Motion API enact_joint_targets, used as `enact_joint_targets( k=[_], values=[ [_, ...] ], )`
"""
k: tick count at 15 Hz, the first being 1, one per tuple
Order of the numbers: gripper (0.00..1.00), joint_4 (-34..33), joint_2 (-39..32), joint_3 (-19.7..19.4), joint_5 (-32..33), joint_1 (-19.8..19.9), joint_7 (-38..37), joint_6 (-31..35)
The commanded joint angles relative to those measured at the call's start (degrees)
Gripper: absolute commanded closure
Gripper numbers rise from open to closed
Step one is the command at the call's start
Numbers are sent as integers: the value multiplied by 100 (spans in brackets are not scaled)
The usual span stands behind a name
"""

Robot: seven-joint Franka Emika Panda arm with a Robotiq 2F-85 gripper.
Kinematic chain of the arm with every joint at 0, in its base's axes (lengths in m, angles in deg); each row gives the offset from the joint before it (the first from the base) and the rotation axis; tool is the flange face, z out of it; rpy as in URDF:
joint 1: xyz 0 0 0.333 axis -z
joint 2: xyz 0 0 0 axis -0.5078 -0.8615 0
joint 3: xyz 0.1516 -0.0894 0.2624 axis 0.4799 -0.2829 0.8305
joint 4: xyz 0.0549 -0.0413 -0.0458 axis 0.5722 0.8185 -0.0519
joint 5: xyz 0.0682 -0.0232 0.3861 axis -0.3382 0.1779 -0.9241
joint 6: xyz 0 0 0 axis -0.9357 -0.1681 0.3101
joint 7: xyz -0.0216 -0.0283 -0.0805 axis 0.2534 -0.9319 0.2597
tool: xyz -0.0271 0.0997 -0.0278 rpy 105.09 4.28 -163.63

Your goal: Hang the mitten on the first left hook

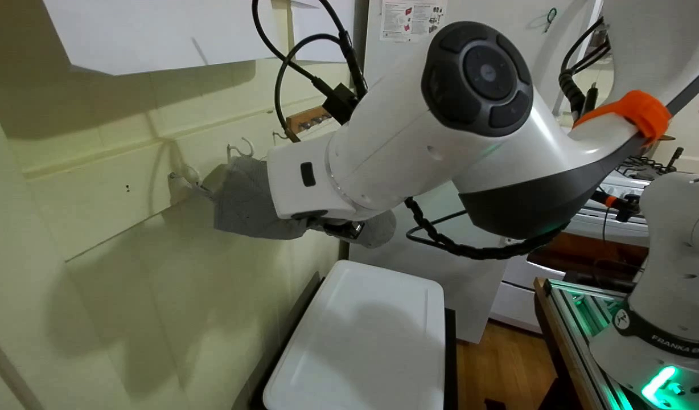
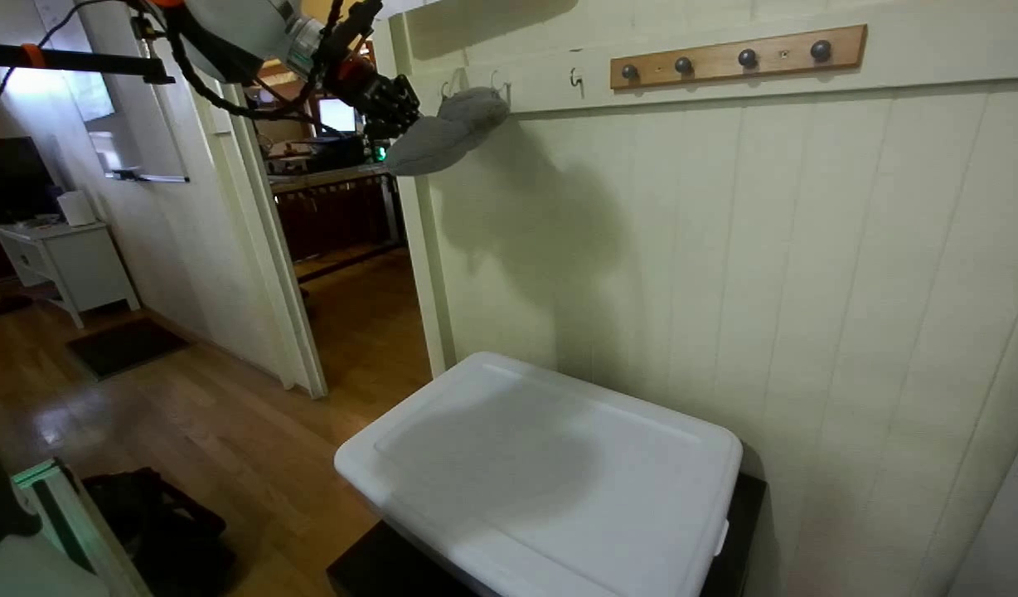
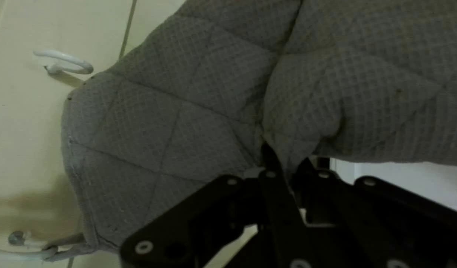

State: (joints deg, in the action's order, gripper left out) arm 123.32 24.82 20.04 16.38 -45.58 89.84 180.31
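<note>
The grey quilted mitten [image 3: 157, 123] is held off the wall, roughly sideways, with its cuff toward the hooks; it also shows in both exterior views [image 1: 247, 199] [image 2: 447, 137]. My gripper [image 3: 286, 158] is shut on a pinched fold of the mitten; it shows in an exterior view [image 2: 403, 112]. The mitten's hanging loop [image 3: 70, 247] stretches from the cuff corner to the tip of the first left hook [image 3: 24, 256]. The loop touches the hook tip and seems to lie around it; I cannot tell how far on it is. This hook also shows in an exterior view [image 1: 185, 172].
A second white hook [image 3: 64, 63] is beside the cuff's upper corner. A third hook [image 2: 575, 79] and a wooden knob rack [image 2: 724, 60] are farther along the wall. A white-lidded bin [image 2: 550, 481] stands below. A white cabinet [image 1: 156, 34] hangs above the hooks.
</note>
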Motion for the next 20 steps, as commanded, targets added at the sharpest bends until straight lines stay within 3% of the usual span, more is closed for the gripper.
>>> enact_joint_targets(
  k=[1, 9, 15, 20],
  values=[
    [61, 94, 34, 31, -110, -20, -366, 70],
    [3, 277, 162, 88, -494, -129, -2698, 54],
    [0, 730, 424, 99, -729, -147, -4315, 391],
    [0, 1270, 730, 28, -673, -91, -5552, 1062]
  ],
)
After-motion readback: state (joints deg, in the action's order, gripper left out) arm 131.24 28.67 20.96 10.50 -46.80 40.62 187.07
